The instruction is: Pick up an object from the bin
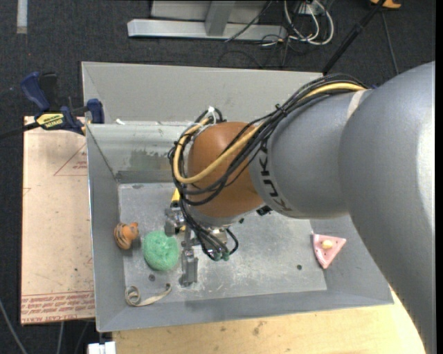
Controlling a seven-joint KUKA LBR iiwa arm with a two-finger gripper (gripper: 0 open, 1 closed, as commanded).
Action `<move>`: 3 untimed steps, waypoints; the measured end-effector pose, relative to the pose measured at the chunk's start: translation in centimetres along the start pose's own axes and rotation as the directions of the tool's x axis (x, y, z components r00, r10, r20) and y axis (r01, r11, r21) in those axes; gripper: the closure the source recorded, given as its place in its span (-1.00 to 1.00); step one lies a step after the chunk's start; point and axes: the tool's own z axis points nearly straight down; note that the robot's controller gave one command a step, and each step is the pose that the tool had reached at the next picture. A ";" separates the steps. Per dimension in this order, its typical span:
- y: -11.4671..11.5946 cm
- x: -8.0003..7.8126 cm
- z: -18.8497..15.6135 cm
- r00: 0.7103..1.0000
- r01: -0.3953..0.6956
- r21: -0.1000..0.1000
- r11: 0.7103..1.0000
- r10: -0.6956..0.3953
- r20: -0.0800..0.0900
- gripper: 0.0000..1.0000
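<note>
Grey bin floor; green lump just beside closed fingers, ungrasped

Toward the left of the bin floor: a small orange toy with dark stripes, right up against the left wall. Near the front-left corner: a tan strap. Lies flat, curled into a loop at its left end. Far to the right, well apart from both: a pink triangular piece with a yellowish spot. Rests flat on the metal. Beyond the back wall, on dark carpet: a flat grey metal base and a tangle of cables.
</note>
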 end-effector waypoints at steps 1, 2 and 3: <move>0.7 0.0 3.2 0.996 -0.093 0.002 0.996 0.093 -0.002 -1.00; 1.3 -1.4 5.8 1.000 -0.028 -0.001 1.000 0.028 0.003 1.00; 1.3 -1.4 5.8 1.000 -0.028 -0.001 1.000 0.028 0.003 1.00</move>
